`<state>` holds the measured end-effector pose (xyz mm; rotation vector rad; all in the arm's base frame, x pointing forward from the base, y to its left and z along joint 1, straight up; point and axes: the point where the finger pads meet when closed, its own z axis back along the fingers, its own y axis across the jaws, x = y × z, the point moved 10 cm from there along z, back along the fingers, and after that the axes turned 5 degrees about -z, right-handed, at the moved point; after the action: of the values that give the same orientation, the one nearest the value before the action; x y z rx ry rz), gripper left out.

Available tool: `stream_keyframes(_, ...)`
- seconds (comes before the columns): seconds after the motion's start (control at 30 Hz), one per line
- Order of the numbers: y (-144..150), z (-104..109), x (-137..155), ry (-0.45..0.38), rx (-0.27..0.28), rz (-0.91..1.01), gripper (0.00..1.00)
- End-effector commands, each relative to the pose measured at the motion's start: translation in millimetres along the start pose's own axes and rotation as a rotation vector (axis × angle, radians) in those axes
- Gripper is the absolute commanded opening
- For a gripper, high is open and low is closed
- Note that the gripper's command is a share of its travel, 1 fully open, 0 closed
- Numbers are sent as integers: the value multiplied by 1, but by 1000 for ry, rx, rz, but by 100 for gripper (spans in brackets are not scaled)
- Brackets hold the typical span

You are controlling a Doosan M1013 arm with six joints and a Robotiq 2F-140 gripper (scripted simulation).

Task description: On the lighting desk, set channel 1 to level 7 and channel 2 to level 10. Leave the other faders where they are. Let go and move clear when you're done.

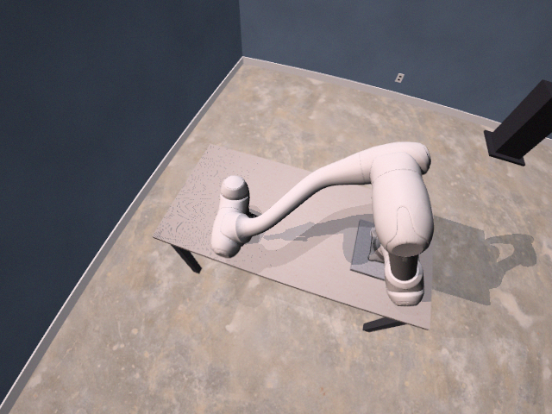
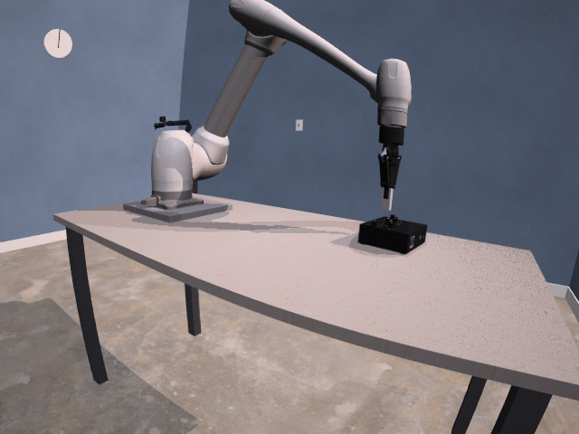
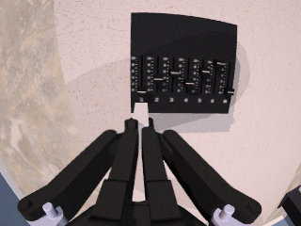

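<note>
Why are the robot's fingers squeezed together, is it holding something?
Shut, holding nothing. In the wrist view the gripper's fingers meet at their pale tips with nothing between them, hanging above the lighting desk.
</note>
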<state>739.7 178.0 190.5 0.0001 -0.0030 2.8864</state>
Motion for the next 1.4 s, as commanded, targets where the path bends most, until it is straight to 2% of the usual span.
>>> stream_keyframes(0.0, 0, -1, 0, 0, 0, 0, 10)
stream_keyframes(1.37, 0, -6, 0, 0, 0, 0, 10)
